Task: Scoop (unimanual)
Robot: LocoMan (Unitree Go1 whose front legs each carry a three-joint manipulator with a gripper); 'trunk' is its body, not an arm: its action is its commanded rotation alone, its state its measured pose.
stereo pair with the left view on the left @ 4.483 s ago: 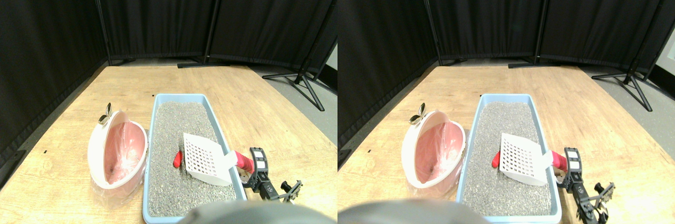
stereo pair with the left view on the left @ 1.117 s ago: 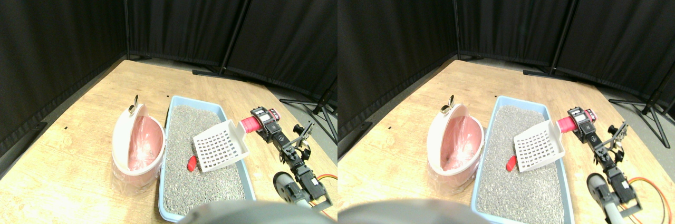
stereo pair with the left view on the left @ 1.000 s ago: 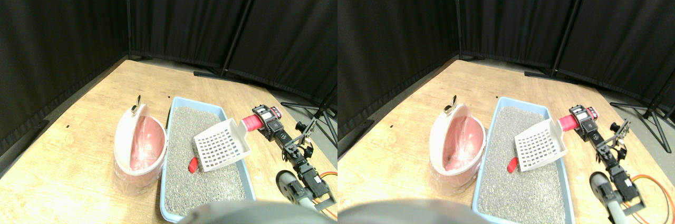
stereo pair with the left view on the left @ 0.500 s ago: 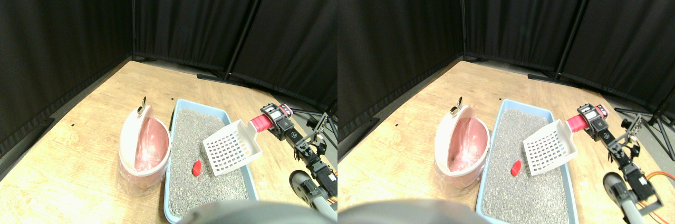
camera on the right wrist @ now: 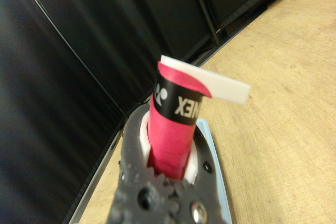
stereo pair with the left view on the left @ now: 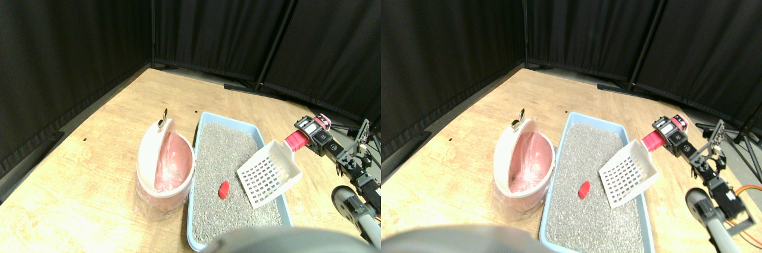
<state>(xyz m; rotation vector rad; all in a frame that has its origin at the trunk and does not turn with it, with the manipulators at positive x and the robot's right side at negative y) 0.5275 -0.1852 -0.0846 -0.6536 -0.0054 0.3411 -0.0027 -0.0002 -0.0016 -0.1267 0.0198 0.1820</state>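
1. The gripper [stereo pair with the left view on the left: 314,136] is clamped on the slotted scoop's [stereo pair with the left view on the left: 268,172] red handle [camera on the right wrist: 173,129], keeping it tilted above the litter.
2. The red piece [stereo pair with the left view on the left: 223,190] lies on the litter in the blue tray [stereo pair with the left view on the left: 191,205], just beside the scoop's lip.
3. The pink bin [stereo pair with the left view on the left: 164,166] sits against the tray, handy for dumping.

Black curtains [stereo pair with the left view on the left: 226,21], wooden tabletop [stereo pair with the left view on the left: 89,169]

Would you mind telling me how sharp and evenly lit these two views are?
Stereo pair view: sharp but wide-angle, so the curtain poles lean; the wooden tabletop is glare-washed at the lower left, and the curtains show little detail. Wrist view: the red handle and the jaw frame are soft, too close for focus; the tabletop beyond is clearer.
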